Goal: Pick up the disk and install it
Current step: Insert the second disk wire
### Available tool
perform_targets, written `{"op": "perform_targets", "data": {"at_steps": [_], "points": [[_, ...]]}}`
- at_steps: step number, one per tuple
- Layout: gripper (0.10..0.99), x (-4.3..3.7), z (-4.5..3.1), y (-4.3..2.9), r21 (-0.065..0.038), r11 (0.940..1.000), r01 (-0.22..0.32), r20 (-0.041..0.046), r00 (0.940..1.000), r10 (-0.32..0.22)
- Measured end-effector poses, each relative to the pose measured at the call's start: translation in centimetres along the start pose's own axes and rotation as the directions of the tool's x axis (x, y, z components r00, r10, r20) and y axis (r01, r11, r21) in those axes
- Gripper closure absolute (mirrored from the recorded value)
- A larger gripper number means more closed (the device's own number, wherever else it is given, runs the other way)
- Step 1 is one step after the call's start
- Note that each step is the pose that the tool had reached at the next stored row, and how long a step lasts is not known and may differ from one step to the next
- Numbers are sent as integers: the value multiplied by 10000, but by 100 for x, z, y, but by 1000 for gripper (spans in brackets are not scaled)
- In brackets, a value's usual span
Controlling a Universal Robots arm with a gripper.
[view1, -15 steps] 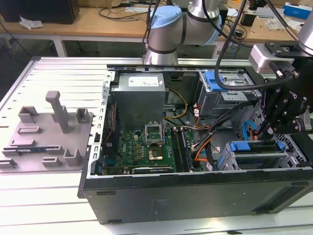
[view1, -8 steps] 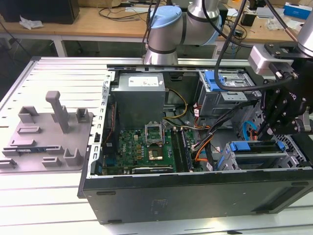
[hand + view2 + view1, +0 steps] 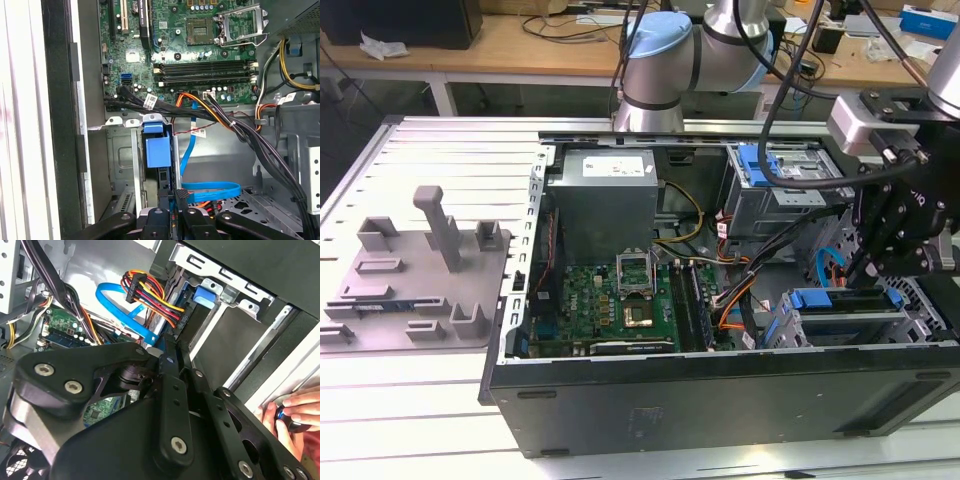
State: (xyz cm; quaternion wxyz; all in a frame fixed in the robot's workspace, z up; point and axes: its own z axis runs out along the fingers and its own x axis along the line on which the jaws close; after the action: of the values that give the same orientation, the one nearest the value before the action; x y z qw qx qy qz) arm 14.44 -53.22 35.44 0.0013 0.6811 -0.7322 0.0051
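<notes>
The disk, silver with a blue plastic bracket, stands on edge in the drive bay at the case's front corner, at the exterior view's lower right. In the first wrist view its blue bracket sits between the bay's metal rails. My gripper hangs just above the disk's top edge. Its black fingers stand pressed close together, shut, with their tips at the disk's edge beside the bracket. Whether they pinch that edge is hidden. In the second wrist view the fingers point into the bay.
The open computer case holds a motherboard, a grey power supply and an upper drive cage. Blue flat cable and bundled wires run beside the bay. A person's hand rests outside the case. A grey fixture plate lies left.
</notes>
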Motion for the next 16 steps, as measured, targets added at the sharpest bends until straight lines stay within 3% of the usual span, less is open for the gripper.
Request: {"op": "perform_targets", "data": {"at_steps": [16], "points": [[925, 1, 59, -20, 0, 10000, -1, 0, 10000, 1]]}}
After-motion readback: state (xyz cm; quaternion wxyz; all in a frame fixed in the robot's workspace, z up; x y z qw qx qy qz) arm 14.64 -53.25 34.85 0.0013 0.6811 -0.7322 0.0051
